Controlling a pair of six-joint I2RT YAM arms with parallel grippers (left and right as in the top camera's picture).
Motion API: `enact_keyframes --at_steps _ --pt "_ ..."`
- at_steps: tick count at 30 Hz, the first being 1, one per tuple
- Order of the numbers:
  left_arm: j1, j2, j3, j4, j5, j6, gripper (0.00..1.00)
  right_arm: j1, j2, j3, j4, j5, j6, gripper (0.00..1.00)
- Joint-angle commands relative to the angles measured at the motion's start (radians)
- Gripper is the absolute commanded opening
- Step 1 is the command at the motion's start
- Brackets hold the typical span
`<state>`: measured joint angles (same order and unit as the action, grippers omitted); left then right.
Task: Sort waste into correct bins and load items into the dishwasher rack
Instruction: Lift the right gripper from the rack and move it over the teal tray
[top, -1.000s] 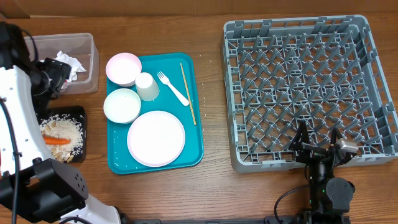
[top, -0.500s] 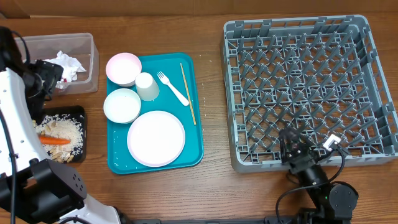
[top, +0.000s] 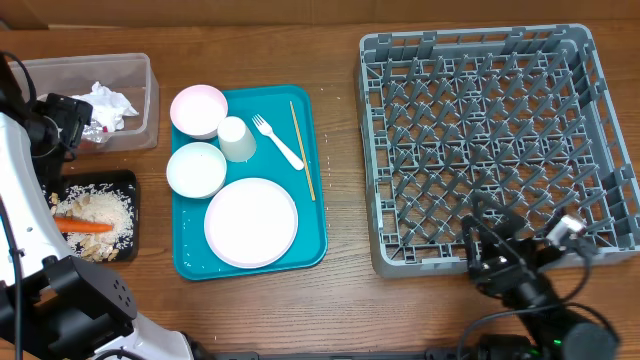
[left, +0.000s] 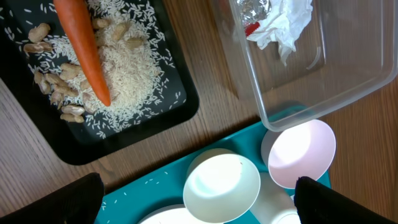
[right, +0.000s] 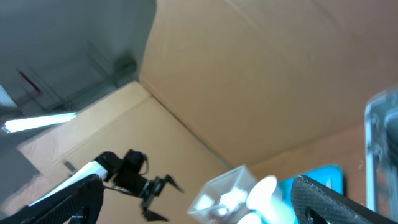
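Note:
The clear tub (top: 139, 100) holds white napkins (top: 107, 103) and a red-and-silver wrapper (left: 252, 12). In the black tray (top: 130, 190) an orange carrot (top: 84, 226) lies on rice scraps (left: 127, 68). On the teal tray (top: 313, 200) sit two bowls (top: 198, 110) (top: 196, 169), a cup (top: 237, 139), a plate (top: 251, 222), a white fork (top: 278, 141) and a chopstick (top: 302, 150). My left gripper (top: 68, 122) hangs open above the gap between tub and black tray, holding nothing. My right gripper (top: 505, 248) stands open at the grey rack's (top: 500, 130) near edge, tilted upward and holding nothing.
A cardboard wall (right: 261, 68) rises behind the table. The rack holds nothing among its pegs. Bare wood lies between the teal tray and the rack, and along the table's front edge.
My left gripper has drifted left, off the tub's near corner toward the table's left side. My right gripper has swung and tilted at the rack's front edge. Both stay open.

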<state>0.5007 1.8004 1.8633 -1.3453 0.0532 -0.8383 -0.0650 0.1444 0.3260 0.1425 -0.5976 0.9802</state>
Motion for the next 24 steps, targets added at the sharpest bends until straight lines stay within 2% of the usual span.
enact_keyframes --at_steps 1,6,10,13,19,24 --pt "0.01 -0.002 0.0 -0.01 0.007 0.008 1.0 -0.003 0.141 0.229 -0.068 0.002 -0.253 0.99" --pt "0.016 -0.002 0.0 -0.025 -0.1 0.007 1.0 -0.002 0.443 0.56 -0.265 0.011 -0.419 1.0" --pt "0.045 -0.001 0.0 -0.041 -0.092 -0.014 1.0 0.024 0.71 0.837 -0.469 0.004 -0.55 1.0" --pt "0.063 -0.001 0.0 -0.043 -0.086 -0.014 1.0 0.109 0.89 1.024 -0.604 0.027 -0.649 1.0" --pt "0.061 -0.001 0.0 -0.042 -0.087 -0.014 1.0 0.419 1.225 1.32 -0.807 0.354 -0.774 1.0" --pt "0.062 -0.001 0.0 -0.042 -0.087 -0.014 1.0 0.605 1.448 1.401 -0.842 0.642 -0.78 1.0"
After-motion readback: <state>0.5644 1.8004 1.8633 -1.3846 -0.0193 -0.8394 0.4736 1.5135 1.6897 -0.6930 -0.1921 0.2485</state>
